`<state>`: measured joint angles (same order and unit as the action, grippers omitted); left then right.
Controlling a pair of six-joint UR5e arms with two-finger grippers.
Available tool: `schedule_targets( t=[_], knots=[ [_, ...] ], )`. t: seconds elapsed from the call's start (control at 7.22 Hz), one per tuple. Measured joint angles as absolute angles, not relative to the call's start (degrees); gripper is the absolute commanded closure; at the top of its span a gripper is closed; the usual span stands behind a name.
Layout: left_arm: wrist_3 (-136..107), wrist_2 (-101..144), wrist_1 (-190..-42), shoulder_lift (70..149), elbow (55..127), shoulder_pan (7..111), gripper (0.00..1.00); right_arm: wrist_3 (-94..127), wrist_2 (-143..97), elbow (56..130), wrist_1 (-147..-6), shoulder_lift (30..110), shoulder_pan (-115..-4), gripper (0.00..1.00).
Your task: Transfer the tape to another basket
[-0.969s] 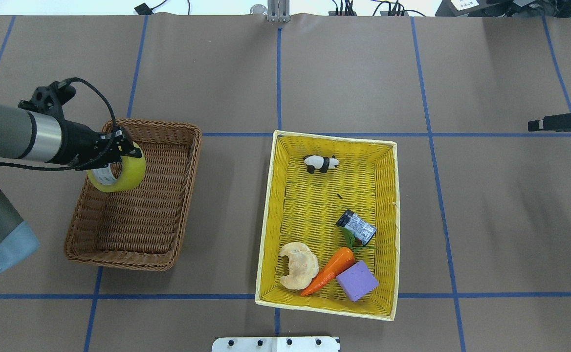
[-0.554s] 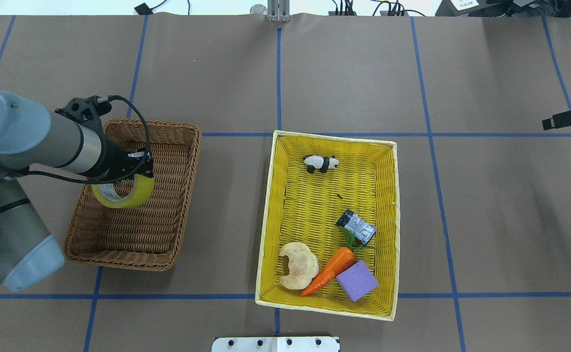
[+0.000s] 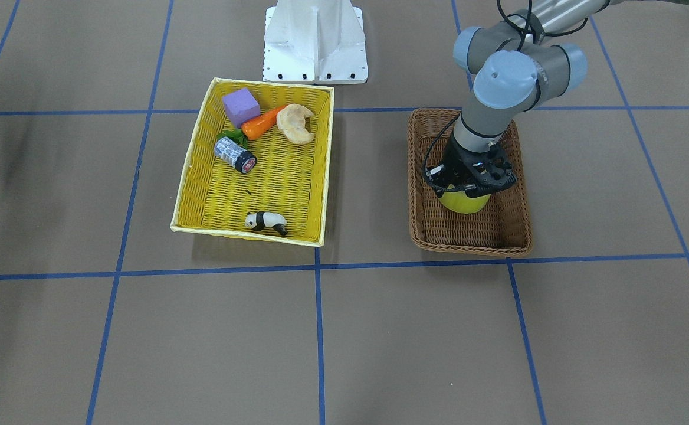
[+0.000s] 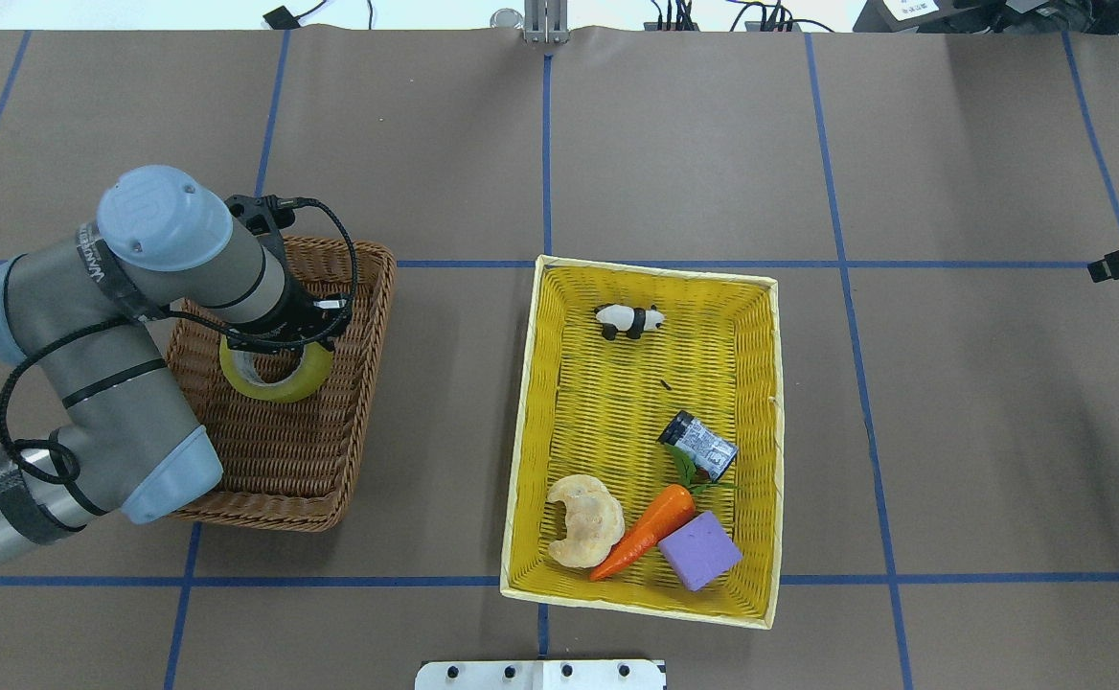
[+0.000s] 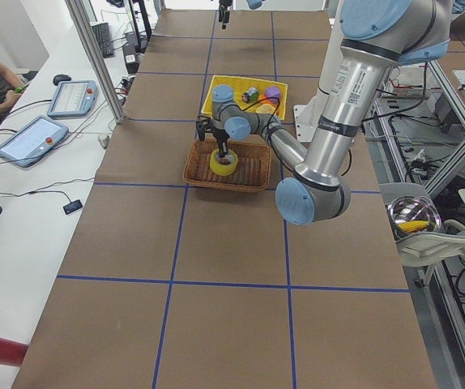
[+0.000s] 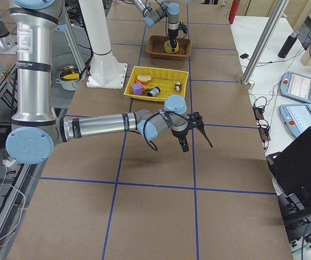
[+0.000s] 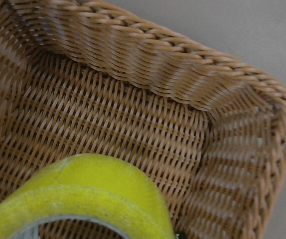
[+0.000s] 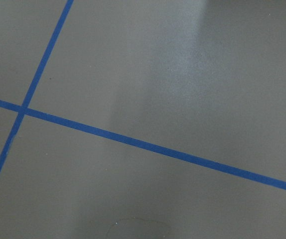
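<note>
- Find the tape [image 4: 277,381] inside the brown basket [image 4: 379,287], in the half away from the robot's base and well apart from the yellow basket [image 4: 525,431].
- Note the roll's attitude: it is clearly tilted, with the axis through its core well off vertical. In the overhead view the core opening is visible and the yellow band curves around it.
- You cannot tell from these views whether the roll's underside touches the wicker floor.
- The left gripper [image 3: 467,188] points straight down into the brown basket, directly on top of the roll. Its fingers are clamped on the ring's wall at the side farther from the base, though the wrist body hides most of them.
- In the left wrist view, the roll's yellow rim fills the lower edge, with a rounded basket corner beyond it.
- The right gripper [image 6: 195,142] hangs over bare table at the robot's right, well apart from both baskets. Its fingers are spread and hold nothing.
- The yellow basket holds a panda figure [image 4: 629,320], a small cylinder [image 4: 699,445], a carrot [image 4: 646,530], a bread piece [image 4: 584,520] and a purple block [image 4: 699,550].
</note>
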<state>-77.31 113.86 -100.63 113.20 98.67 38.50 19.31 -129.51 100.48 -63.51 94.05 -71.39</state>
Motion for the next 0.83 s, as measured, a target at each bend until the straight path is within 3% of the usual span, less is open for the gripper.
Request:
schedule_targets(
  t=[0.14,0.28,0.55,0.83],
  knots=[
    [-76.6,114.0,-100.6,113.4,97.7,38.5,0.25,19.3,-129.7,100.7,-63.6,94.2,-71.4,0.01],
    [-76.3,114.0,-100.6,113.4,97.3,38.5,0.02,19.4,-129.9,100.9,-63.6,94.2,-71.5,0.01],
    [-76.2,114.6,-100.6,113.4,97.6,38.6,0.02,19.6,-130.2,101.1,-63.6,94.3,-71.6,0.01],
    [-75.1,117.2,-99.7,112.7,103.3,41.4,0.02,19.8,-130.1,101.3,-63.6,94.3,-71.6,0.01]
  ],
)
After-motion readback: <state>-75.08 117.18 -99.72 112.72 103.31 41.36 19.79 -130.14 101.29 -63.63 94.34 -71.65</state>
